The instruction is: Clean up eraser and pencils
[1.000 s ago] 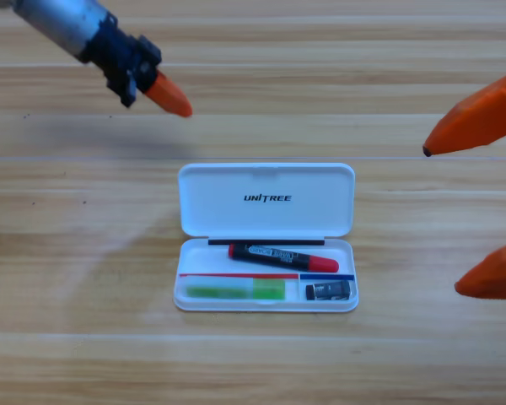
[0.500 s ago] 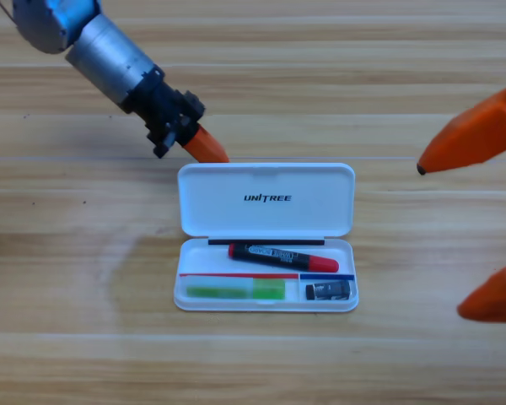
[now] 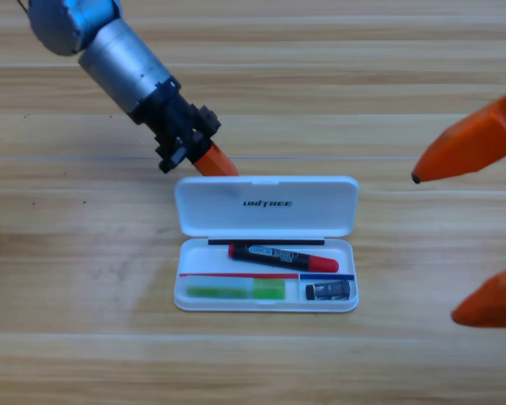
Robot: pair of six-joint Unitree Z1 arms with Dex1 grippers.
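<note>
An open white case (image 3: 266, 307) lies at the table's middle. The black pencil with red ends (image 3: 282, 256) lies slanted in its upper tray. The light green pencil (image 3: 236, 290) rests in the lower left slot, and the small dark eraser (image 3: 329, 291) in the lower right slot. My left gripper (image 3: 217, 160) reaches in from the upper left; its orange jaws are shut and touch the far left edge of the lid (image 3: 304, 218). My right gripper (image 3: 434, 247) waits at the right edge, open, with nothing between its jaws.
The lid carries black lettering and stands hinged behind the tray. Bare wooden table (image 3: 84, 278) surrounds the case on all sides. The left arm's grey body (image 3: 118, 51) crosses the upper left corner.
The left gripper came down from the upper left to the lid's far edge. That edge now sits slightly nearer the tray. The right gripper's jaws drifted a little lower.
</note>
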